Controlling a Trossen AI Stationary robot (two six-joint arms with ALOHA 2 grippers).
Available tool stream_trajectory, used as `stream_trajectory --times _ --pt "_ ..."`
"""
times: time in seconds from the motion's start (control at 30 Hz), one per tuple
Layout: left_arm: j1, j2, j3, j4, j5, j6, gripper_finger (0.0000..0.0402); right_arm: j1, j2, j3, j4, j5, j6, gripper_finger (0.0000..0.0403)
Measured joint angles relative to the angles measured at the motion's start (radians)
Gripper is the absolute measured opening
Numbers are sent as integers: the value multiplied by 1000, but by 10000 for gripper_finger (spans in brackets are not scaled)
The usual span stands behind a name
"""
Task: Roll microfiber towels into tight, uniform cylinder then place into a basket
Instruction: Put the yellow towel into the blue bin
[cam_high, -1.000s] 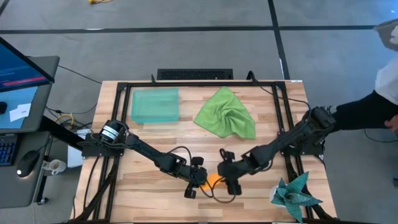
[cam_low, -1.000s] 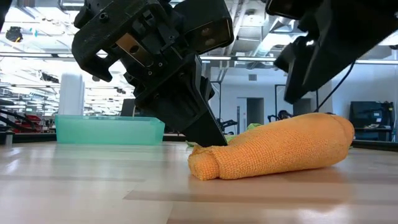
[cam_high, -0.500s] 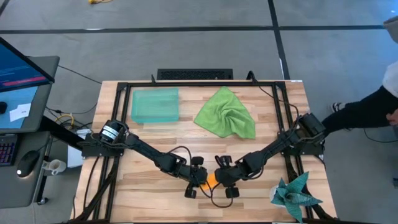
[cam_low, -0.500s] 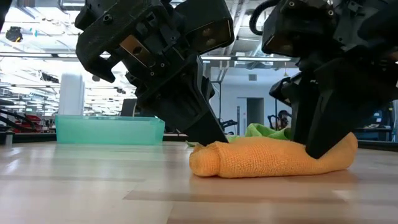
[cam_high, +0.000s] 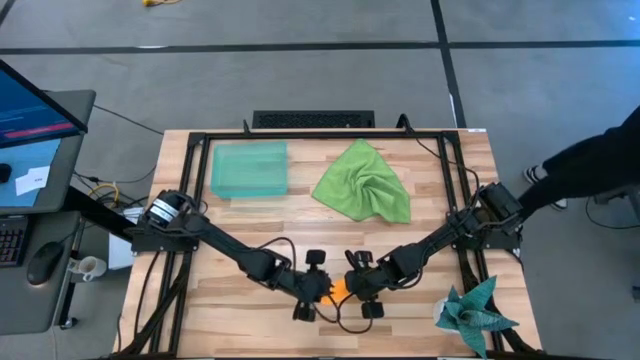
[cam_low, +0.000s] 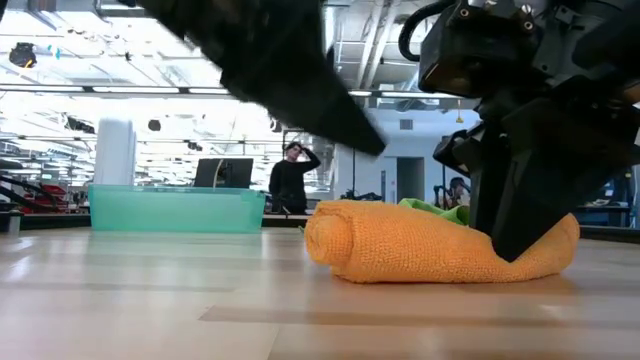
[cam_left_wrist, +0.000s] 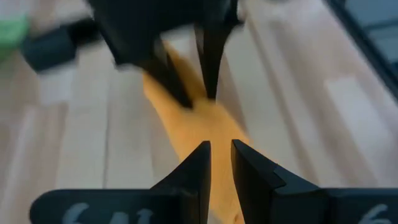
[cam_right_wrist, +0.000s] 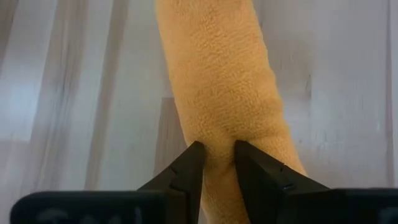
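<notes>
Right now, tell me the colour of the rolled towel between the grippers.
Bright orange. The rolled towel shows best in the right wrist view, pinched by the right gripper.

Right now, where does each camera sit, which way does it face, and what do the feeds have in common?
High view: overhead, straight down on the table; both arms, basket, green towel.
Low view: table height, level toward the room; right end effector on the orange towel.
Left wrist view: forward past the left end effector, over the orange towel's end.
Right wrist view: forward past its own fingers pinching the orange towel.
Shared: the orange towel appears in all four.
</notes>
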Motion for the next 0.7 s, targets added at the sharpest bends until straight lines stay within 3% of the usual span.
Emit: stream_trajectory --times 0.2,0.43,0.7 --pt "-27 19 2 174 -32 -100 54 -2 0 -1 4 21 59 118" --pt "-4 104 -2 198 -32 -221 54 -2 0 -2 9 21 61 118" --pt "15 109 -1 235 25 -190 56 -2 0 -3 11 22 61 118"
